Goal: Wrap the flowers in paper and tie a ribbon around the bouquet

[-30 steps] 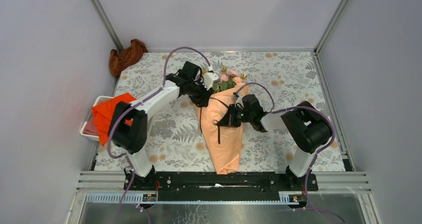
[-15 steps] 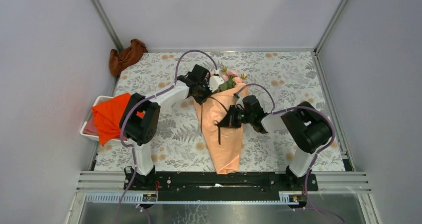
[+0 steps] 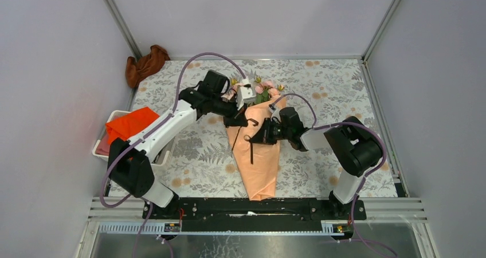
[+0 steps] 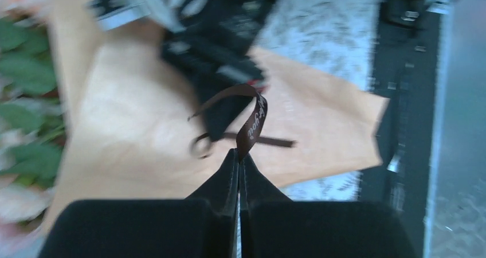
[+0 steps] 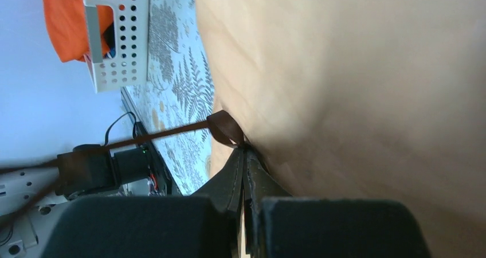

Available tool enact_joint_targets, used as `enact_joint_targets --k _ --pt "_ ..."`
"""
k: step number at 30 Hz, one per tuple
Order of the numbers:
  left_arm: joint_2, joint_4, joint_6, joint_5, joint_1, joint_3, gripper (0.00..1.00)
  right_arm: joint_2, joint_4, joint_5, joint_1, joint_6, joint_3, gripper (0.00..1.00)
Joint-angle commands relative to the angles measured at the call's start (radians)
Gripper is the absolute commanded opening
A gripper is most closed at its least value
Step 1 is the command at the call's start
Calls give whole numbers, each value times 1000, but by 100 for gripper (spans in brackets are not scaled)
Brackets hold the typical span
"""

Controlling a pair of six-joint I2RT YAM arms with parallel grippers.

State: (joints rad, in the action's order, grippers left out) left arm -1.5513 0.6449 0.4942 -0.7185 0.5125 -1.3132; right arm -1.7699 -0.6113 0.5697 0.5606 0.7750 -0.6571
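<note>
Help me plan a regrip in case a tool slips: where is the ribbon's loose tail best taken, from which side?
Pinch the ribbon tail near its free end, coming straight down, fingers across its width. It lies flat and straight along the paper, so a sideways approach may snag the sheet. Left tool and right tool pinch it elsewhere.

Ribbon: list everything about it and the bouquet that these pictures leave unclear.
- Top view: whether the ribbon circles the paper; the left gripper and right gripper cover that spot.
- Left wrist view: flowers, blurred and cut by the left edge.
- Right wrist view: flowers, outside the frame; paper fills it.
- All views: stems, hidden inside the paper.
</note>
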Motion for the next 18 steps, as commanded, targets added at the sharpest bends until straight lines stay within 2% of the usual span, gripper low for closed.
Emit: enact_joint_targets --k 1,4,10,13,18 --pt "-15 125 50 -240 79 55 0 -15 -27 24 -7 13 -72 0" --pt "-25 52 24 -171 176 98 0 -10 -40 35 -7 27 -85 1" --pt "-88 -148 -17 -17 207 145 0 103 10 43 -28 33 -70 29" --pt "-141 -255 -54 46 207 174 0 163 96 26 -45 18 -81 40" --pt "-233 -312 -96 101 201 157 0 240 271 -4 -56 -45 -115 56"
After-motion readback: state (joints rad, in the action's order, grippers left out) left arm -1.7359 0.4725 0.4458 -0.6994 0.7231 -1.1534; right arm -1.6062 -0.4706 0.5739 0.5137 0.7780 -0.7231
